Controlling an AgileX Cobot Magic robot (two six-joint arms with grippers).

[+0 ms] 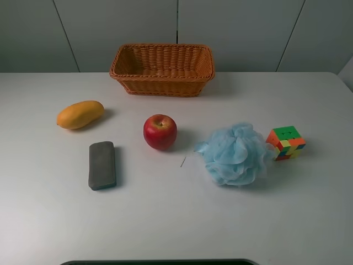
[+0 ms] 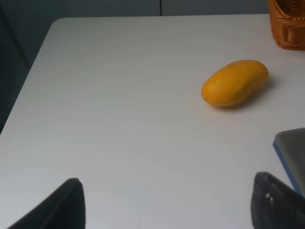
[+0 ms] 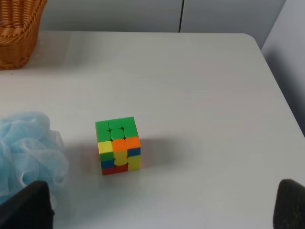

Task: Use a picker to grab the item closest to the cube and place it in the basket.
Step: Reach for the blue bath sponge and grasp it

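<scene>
A multicoloured puzzle cube [image 1: 286,142] sits on the white table at the right; it also shows in the right wrist view [image 3: 118,145]. A light blue bath pouf [image 1: 235,154] lies just left of it, nearly touching, and shows in the right wrist view [image 3: 26,150]. A woven orange basket [image 1: 162,69] stands at the back centre. Neither gripper shows in the exterior high view. My left gripper [image 2: 167,202] is open and empty over bare table near the mango [image 2: 234,82]. My right gripper [image 3: 162,205] is open and empty, short of the cube.
A red apple [image 1: 160,132] sits mid-table, a yellow mango [image 1: 80,114] at the left, a grey block [image 1: 102,164] in front of it. The basket's corner shows in the left wrist view [image 2: 288,24] and the right wrist view [image 3: 19,33]. The table's right edge is well away from the cube.
</scene>
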